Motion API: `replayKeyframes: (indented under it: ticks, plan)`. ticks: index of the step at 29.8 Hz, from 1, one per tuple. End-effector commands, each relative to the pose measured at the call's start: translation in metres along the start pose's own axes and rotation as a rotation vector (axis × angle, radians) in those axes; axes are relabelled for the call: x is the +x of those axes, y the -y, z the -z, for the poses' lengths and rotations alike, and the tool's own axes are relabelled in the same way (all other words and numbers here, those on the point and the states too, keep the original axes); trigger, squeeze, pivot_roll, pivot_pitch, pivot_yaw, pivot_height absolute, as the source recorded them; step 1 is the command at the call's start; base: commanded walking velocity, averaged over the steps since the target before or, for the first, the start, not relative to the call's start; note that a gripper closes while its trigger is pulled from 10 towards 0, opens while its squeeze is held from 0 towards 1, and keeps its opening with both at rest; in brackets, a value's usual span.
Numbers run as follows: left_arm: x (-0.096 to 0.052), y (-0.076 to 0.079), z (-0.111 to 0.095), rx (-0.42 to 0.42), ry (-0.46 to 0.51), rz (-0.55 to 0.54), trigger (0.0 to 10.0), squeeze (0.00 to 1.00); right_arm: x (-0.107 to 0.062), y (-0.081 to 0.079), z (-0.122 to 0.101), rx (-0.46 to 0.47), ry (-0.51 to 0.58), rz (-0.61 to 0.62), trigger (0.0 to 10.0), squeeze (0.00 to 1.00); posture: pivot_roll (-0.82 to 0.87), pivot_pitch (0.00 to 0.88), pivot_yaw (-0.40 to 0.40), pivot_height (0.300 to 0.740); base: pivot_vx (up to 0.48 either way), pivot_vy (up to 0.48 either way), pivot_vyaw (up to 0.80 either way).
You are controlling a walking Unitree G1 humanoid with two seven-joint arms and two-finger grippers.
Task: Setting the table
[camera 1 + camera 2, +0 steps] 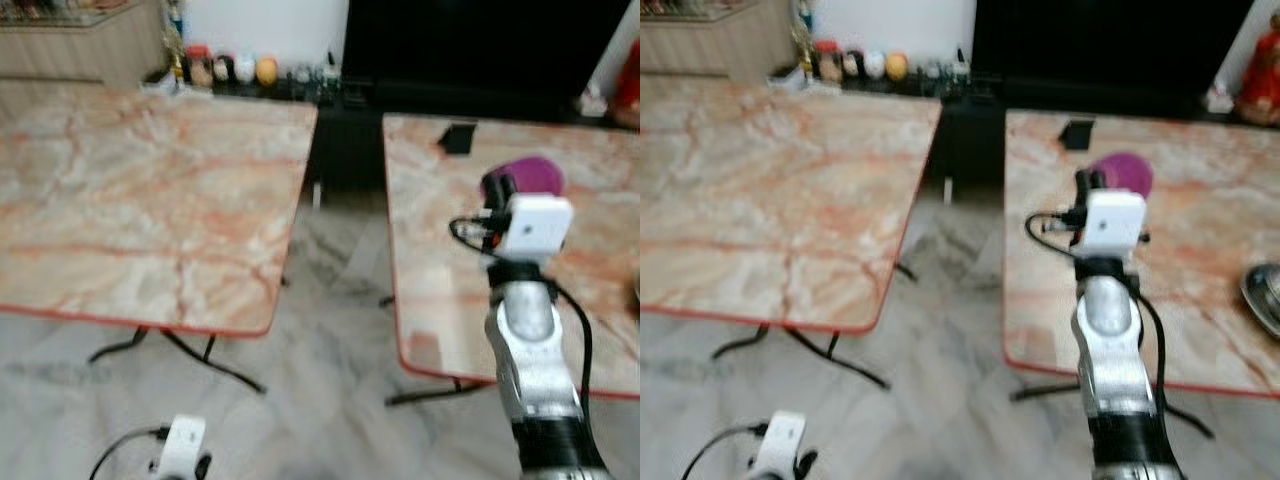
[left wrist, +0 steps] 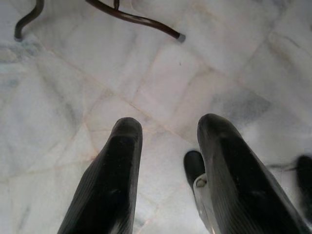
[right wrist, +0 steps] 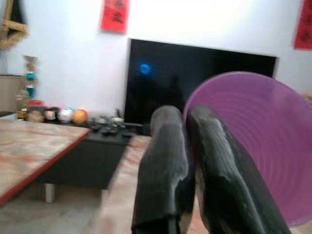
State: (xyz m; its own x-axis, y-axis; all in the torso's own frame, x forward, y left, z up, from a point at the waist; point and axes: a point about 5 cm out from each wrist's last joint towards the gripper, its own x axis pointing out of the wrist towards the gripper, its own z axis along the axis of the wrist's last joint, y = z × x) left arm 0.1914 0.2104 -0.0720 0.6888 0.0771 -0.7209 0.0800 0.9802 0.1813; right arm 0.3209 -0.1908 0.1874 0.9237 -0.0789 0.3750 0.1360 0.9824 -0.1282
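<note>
Right gripper (image 3: 187, 161) raised over right-hand marble-patterned desk with red edge (image 1: 1060, 300), fingers pinched on rim of round purple plastic bowl (image 3: 253, 141), bowl held tilted above desk. Shiny metal bowl (image 1: 1265, 295) on same desk, toward its right edge. Small black object (image 1: 1077, 133) at desk's far side. Left gripper (image 2: 165, 170) hangs low over pale marble floor (image 2: 204, 73), fingers apart, holding nothing.

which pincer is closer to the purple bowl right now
Right. The right pincer is shut on the purple bowl's rim over the right table; the left pincer hangs open low above the floor.
</note>
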Motion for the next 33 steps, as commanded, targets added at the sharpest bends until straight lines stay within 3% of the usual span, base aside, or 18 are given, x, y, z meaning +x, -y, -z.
replayKeyframes:
  ticks: [1,7,27,33]
  plan:
    - [-0.0002,0.007,0.0019,0.001,-0.007,0.019,10.0,0.0,-0.0002,0.0081,-0.0009,-0.01,0.001,0.023,10.0,0.0,-0.04,0.0,-0.01,0.74,0.0,-0.375,0.0]
    - [0.0001,0.0084,0.0016,-0.013,-0.01,0.028,10.0,0.0,0.0003,0.0085,-0.0008,-0.011,-0.001,0.023,10.0,0.0,-0.04,0.0,-0.011,0.74,0.0,-0.353,0.0]
    - [0.0001,0.0104,0.001,-0.032,-0.004,0.044,10.0,0.0,0.0003,0.0113,0.0001,-0.005,-0.015,0.045,10.0,0.0,-0.04,0.0,-0.012,0.74,0.0,0.0,0.0]
    - [0.0001,0.0105,0.0012,-0.033,-0.006,0.042,10.0,0.0,0.0013,0.0143,0.0034,-0.011,-0.038,0.063,10.0,0.0,-0.04,0.0,-0.012,0.74,0.0,0.0,-0.61]
